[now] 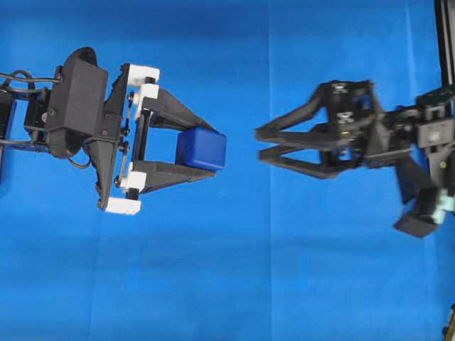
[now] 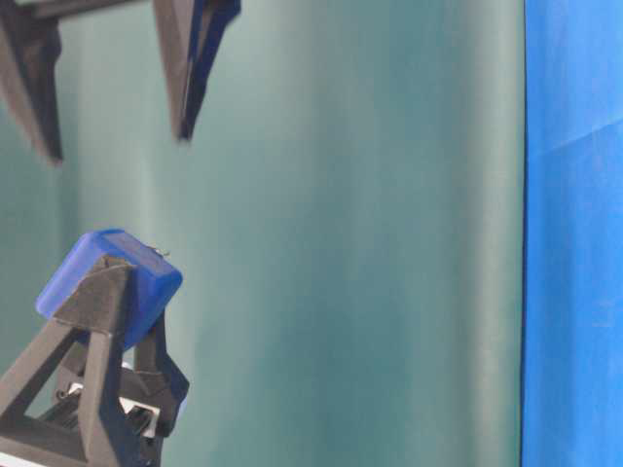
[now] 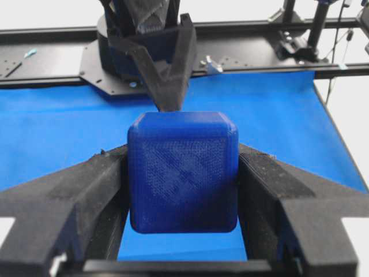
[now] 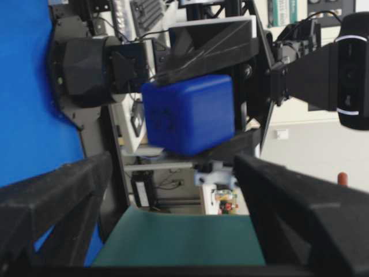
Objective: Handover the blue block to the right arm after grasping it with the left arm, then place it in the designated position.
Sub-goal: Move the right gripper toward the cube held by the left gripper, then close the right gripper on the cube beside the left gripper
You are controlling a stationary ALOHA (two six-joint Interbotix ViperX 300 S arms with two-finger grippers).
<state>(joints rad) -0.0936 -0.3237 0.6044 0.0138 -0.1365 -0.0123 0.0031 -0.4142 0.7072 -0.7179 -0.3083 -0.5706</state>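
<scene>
The blue block point(image 1: 201, 148) is held in the air over the blue cloth. My left gripper point(image 1: 213, 151), the one with white brackets, is shut on it, one finger against each side point(image 3: 183, 173). My right gripper point(image 1: 259, 144) faces it from the right, a short gap away, turned on its side. Its fingers point(image 4: 57, 196) stand wide apart with nothing between them. In the right wrist view the block point(image 4: 190, 112) sits just ahead of the open fingertips. From table level the block point(image 2: 112, 282) is low left and the right gripper point(image 2: 117, 146) is above it.
Blue cloth point(image 1: 284, 270) covers the table. A teal backdrop point(image 2: 341, 243) stands behind. A black frame post point(image 1: 444, 42) rises at the far right edge. A black rail with arm bases point(image 3: 259, 57) runs along the cloth's far side.
</scene>
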